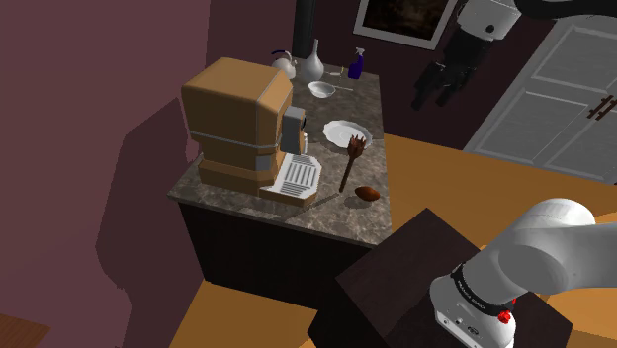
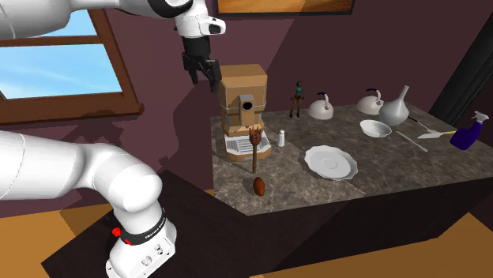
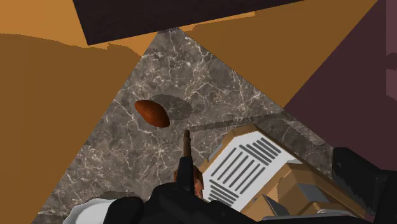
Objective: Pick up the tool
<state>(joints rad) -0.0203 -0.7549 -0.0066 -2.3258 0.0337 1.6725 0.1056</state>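
The tool is a brown brush [image 1: 351, 163] with a long dark handle and a bristled head, standing upright on the grey marble counter [image 1: 326, 216] next to the coffee machine's tray. In the second exterior view the brush [image 2: 254, 150] stands in front of the machine. My black gripper [image 1: 434, 94] hangs high above and off the counter's right side in the shoulder view, open and empty. It is also seen above the machine as the gripper [image 2: 204, 77]. The wrist view looks down on the brush [image 3: 186, 153] far below, with one of my fingers [image 3: 359, 181] wide apart from the other.
A brown coffee machine [image 1: 237, 124] fills the counter's left. A reddish-brown oval object [image 1: 367, 193] lies by the brush handle's end, a white plate [image 1: 344, 131] by its head. Bowl [image 1: 321, 89], vase [image 1: 312, 67], kettle [image 1: 284, 64] and blue spray bottle [image 1: 355, 63] stand at the back.
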